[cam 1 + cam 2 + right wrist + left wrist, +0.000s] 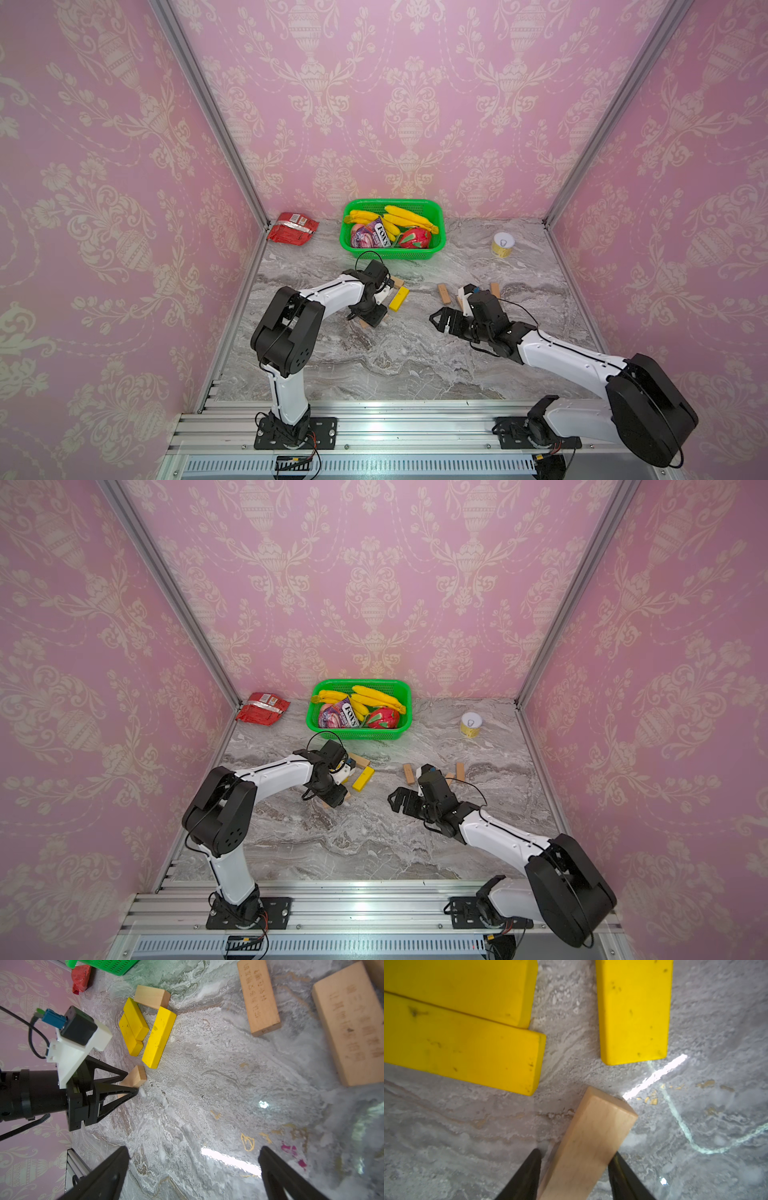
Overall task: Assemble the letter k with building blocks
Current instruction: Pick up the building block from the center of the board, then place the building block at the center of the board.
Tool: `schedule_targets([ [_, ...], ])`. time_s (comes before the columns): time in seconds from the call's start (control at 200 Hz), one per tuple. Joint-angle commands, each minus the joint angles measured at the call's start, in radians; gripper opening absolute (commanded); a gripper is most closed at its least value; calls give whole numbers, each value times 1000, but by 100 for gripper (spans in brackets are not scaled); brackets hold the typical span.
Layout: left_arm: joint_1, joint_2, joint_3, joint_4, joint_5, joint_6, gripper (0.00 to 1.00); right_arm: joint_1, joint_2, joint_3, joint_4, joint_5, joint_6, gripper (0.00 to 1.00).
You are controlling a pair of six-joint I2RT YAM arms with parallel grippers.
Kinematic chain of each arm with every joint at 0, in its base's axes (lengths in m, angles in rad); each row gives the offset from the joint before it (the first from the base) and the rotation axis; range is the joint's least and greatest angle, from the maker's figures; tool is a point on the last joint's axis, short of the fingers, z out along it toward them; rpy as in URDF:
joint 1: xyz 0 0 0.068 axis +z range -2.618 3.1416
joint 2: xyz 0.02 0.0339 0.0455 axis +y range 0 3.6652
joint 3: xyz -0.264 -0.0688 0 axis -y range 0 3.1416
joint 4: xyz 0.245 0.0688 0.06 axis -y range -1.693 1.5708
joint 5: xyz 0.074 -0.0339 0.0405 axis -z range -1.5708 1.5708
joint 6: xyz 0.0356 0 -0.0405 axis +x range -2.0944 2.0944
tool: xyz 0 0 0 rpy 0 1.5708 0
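Centrally, the left gripper (576,1153) is angled down, jaws straddling 1 tan wood block (137,1077); grip cannot be told. The right gripper (193,1169) is held low, wide open, empty.

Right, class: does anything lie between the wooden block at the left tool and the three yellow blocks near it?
Nothing visible does. Only bare marble tabletop separates the wooden block, straddled by the left tool, from the three yellow blocks.

Pink damask wallpaper walls (411,104) enclose a grey marble-patterned tabletop (395,361), edged by aluminium frame rails (374,424).
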Motion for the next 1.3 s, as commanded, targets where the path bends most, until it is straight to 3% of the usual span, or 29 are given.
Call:
schedule_targets([
  [0.0, -9, 15, 31, -28, -23, 27, 52, 6, -7, -3, -12, -10, -6, 100],
  [0.165, -14, 25, 39, -50, -25, 23, 43, 6, -6, -2, -13, -13, -6, 100],
  [0.295, -17, 20, 48, -73, -18, 10, 29, 6, -12, 4, -16, -17, -3, 100],
  [0.665, -19, -67, 18, -85, -3, -75, 12, 12, -52, 49, -81, -17, -28, 100],
  [0.815, -20, -92, 10, -110, -31, -112, 9, 27, -30, 85, -100, -26, -41, 100],
  [0.935, -20, -119, 2, -117, -94, -152, 0, 47, 4, 133, -107, -28, -46, 100],
  [1.296, 18, -138, 49, -108, -183, -239, 3, 95, 181, 355, -126, -63, -57, 100],
])
